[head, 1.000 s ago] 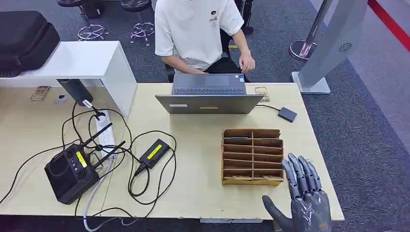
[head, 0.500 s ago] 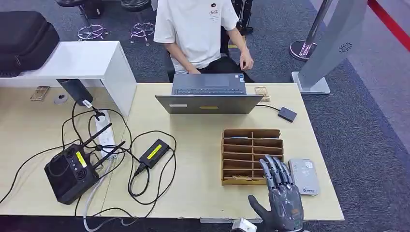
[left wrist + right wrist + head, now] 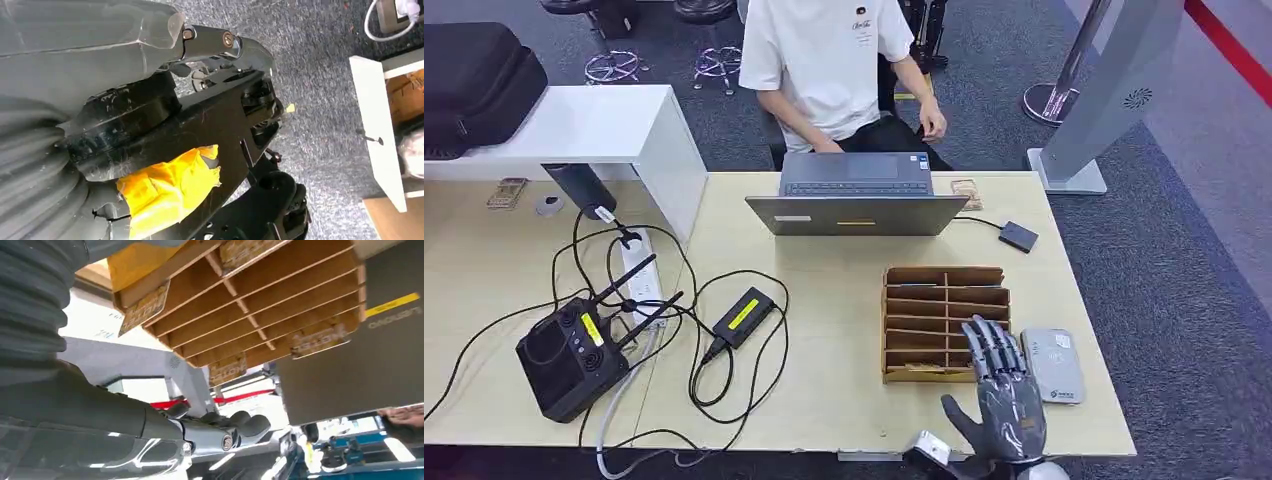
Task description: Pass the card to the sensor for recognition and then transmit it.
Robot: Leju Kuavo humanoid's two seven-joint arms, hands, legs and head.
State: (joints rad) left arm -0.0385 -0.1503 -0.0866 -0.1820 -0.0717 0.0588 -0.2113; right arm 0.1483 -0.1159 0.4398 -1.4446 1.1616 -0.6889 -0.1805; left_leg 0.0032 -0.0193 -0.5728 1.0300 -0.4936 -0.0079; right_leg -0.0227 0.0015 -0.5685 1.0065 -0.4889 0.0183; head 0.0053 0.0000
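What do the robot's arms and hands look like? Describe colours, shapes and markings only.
In the head view the right robot hand is dark grey with long segmented fingers, a thick thumb and pale scuffs on its back. The right wrist view shows a grey ribbed cover and a silver metal link. The left wrist view shows a ribbed cover, a clear shell, black scratched parts and yellow tape.

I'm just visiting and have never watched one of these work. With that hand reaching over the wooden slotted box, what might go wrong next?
The right hand is open, holds nothing, and hovers at the near right corner of the wooden card rack. Its fingers could bump the rack and shove it instead of pulling a card out. The grey sensor lies right beside the hand, so a sideways sweep might knock it toward the table edge. The cards sit deep in narrow slots, so a clean pinch may fail.
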